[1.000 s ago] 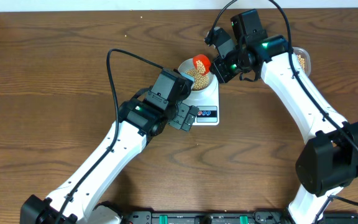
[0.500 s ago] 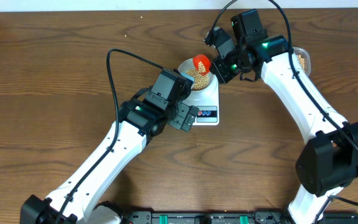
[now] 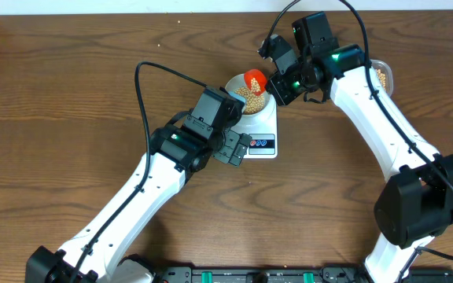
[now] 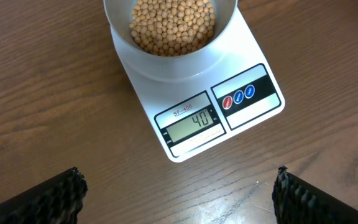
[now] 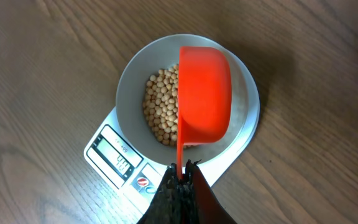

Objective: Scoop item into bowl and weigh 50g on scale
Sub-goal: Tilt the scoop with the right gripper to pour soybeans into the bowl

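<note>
Your right gripper (image 5: 180, 177) pinches the red scoop (image 5: 204, 93) over the 1 o'clock side of the bowl (image 5: 132, 74) of beans (image 5: 159, 112). The scale (image 4: 253, 118) reads 40. Your left gripper (image 4: 178, 186) is spread wide.

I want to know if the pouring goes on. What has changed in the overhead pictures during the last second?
Nothing visibly changed. The right gripper still holds the scoop over the bowl on the scale, the beans lie in the bowl, and the left gripper stays open near the scale.
</note>
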You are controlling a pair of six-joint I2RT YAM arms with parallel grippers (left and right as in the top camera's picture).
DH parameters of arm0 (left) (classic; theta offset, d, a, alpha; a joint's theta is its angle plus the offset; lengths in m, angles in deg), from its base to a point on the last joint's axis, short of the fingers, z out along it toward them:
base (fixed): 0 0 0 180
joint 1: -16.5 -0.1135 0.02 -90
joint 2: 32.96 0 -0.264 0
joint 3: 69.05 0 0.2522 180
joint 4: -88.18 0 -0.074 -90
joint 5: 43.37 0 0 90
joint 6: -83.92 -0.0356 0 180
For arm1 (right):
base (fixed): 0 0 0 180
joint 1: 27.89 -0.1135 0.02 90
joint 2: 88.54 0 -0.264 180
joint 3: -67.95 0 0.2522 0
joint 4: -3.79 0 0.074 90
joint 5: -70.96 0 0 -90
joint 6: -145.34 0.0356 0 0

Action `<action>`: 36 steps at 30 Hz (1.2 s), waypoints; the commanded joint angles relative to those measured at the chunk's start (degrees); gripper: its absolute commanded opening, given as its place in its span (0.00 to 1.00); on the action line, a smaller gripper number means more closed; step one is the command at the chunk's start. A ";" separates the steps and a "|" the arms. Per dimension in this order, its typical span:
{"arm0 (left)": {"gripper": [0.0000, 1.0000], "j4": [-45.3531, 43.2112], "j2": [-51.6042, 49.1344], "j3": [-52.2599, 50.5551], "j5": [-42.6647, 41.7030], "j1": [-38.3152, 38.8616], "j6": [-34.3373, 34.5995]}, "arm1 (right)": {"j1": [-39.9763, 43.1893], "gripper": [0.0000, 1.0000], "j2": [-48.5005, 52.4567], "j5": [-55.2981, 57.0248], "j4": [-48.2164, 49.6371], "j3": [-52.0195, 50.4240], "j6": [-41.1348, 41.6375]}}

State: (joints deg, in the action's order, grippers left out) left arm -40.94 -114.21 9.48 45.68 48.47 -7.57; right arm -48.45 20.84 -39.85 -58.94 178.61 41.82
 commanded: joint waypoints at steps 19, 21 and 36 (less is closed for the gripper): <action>0.98 0.15 -0.04 0.17 0.15 -0.17 0.09 | -1.62 0.01 -1.22 -0.72 -0.07 -0.11 -9.92; 0.98 0.15 -0.04 0.17 0.15 -0.17 0.09 | -1.62 0.01 -1.22 -0.72 -0.09 -0.11 -9.90; 0.98 0.15 -0.04 0.17 0.15 -0.17 0.09 | -1.62 0.01 -1.22 -0.76 -0.31 -0.11 -9.90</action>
State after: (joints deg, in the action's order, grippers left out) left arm -40.94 -114.21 9.48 45.68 48.47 -7.57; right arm -49.89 20.84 -40.01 -59.02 178.61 32.49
